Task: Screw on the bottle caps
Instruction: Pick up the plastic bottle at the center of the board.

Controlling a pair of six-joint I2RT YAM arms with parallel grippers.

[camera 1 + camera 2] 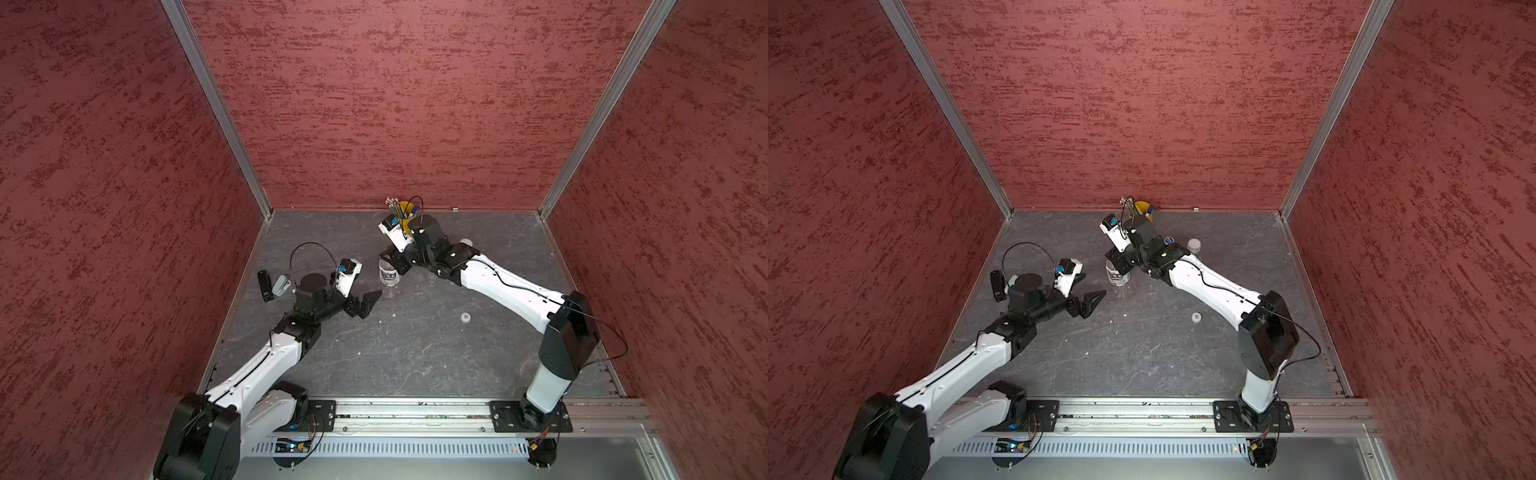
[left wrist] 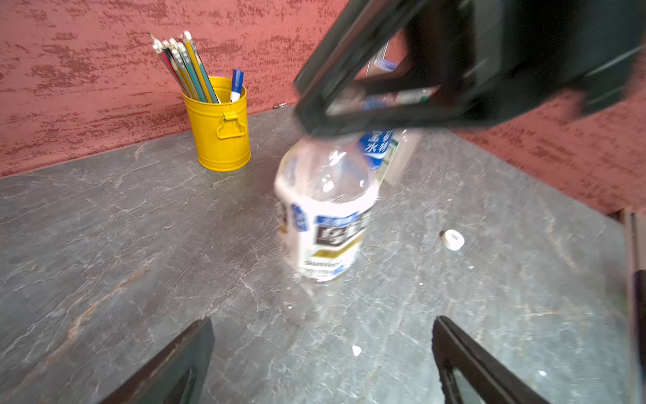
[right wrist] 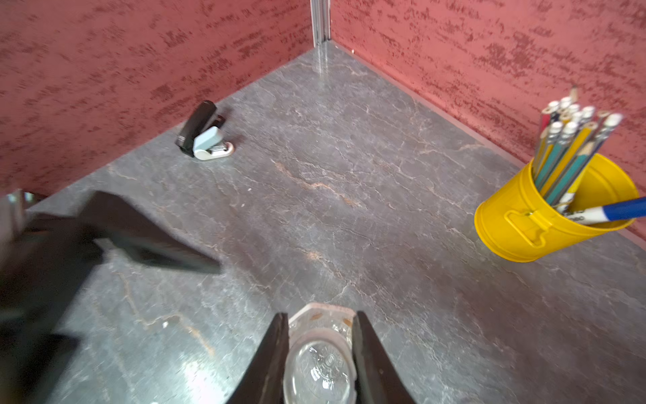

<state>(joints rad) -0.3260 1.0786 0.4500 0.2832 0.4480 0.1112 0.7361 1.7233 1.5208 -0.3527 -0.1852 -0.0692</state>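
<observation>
Bench, both top views: grey stone-look bench (image 1: 415, 365) with the white-labelled bottle (image 1: 388, 276) held by the right pincer near the middle.
Pincers, top views: right pincer (image 1: 391, 262) is down at that bottle's neck. Left pincer (image 1: 1094, 301) gapes wide just short of the bottle, touching nothing.
Caps, top views: small white cap (image 1: 466, 317) lies alone, well apart from the bottle. Blue cap (image 1: 1169, 240) and wide white cap (image 1: 1194, 244) peek out beyond the right arm.
Left wrist view: the bottle is blurred, black fingers at its neck. Blue-labelled bottle (image 2: 375, 148) stands just behind it, and the yellow pencil cup (image 2: 220, 129) is by the back wall.
Right wrist view: one finger presses each side of the open-mouthed neck, so it's gripping the bottle. A stapler (image 3: 204, 133) lies near the far wall.
</observation>
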